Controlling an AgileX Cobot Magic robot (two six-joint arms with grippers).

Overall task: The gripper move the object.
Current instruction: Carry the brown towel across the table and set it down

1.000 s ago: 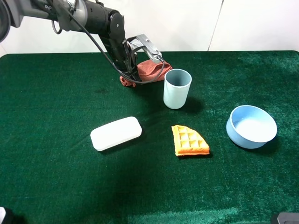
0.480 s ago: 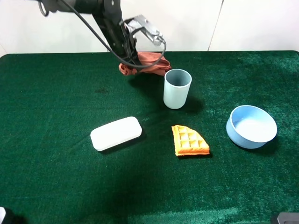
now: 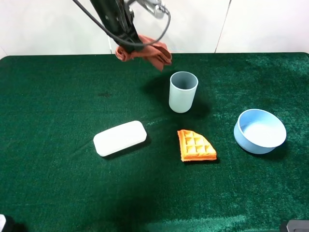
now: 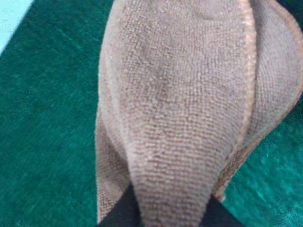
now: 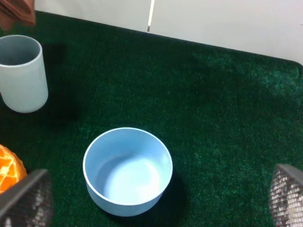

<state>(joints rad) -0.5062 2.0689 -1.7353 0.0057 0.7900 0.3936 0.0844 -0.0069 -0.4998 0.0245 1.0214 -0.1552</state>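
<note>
My left gripper (image 3: pixel 132 42) is shut on a reddish-brown cloth (image 3: pixel 147 52) and holds it in the air above the back edge of the green table (image 3: pixel 58 106), left of and above the pale blue cup (image 3: pixel 183 92). The cloth hangs down, clear of the table. In the left wrist view the cloth (image 4: pixel 189 94) fills the middle of the frame, pinched between the dark fingertips (image 4: pixel 124 213). My right gripper (image 5: pixel 155 203) is open and empty, hovering near the blue bowl (image 5: pixel 127 170); a corner of the cloth (image 5: pixel 16 12) shows there too.
A white oblong case (image 3: pixel 119 137) lies at centre left. An orange waffle piece (image 3: pixel 195 146) lies in front of the cup. The blue bowl (image 3: pixel 259 130) sits at the right. The cup (image 5: pixel 21 73) stands upright.
My left gripper has lifted the cloth off the table, up and slightly left toward the back wall. Nothing else has moved.
</note>
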